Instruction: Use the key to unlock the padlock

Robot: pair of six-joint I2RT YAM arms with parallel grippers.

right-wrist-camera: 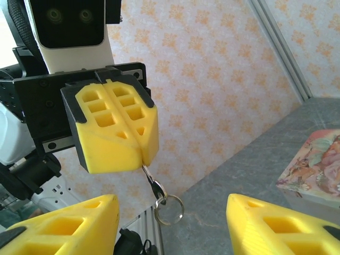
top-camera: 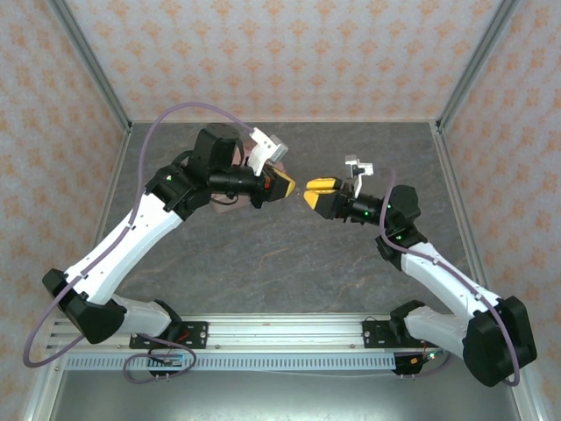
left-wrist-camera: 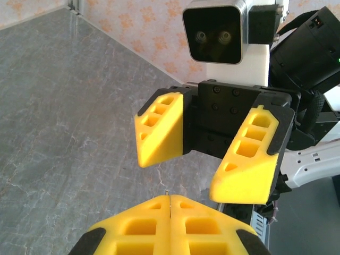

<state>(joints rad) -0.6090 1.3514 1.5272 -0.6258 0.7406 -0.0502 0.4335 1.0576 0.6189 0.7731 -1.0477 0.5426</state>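
My left gripper (top-camera: 293, 186) hangs above the middle of the table, shut on a small metal key (right-wrist-camera: 153, 182). The key's shaft sticks out of the closed yellow fingers (right-wrist-camera: 119, 130), and a silver key ring (right-wrist-camera: 169, 210) dangles from it. In the left wrist view only a sliver of the key (left-wrist-camera: 167, 193) pokes out between the pressed pads. Facing it, a short way off, my right gripper (top-camera: 308, 195) stands open with its fingers (left-wrist-camera: 249, 159) spread wide and nothing between them. The teal-blue padlock is out of view.
A pink illustrated tin (right-wrist-camera: 314, 166) sits on the grey stone-patterned table (top-camera: 289, 263) at the right of the right wrist view. Patterned walls with metal corner posts (top-camera: 96, 79) close in the back and sides. The rail (top-camera: 280, 338) holding the arm bases runs along the near edge.
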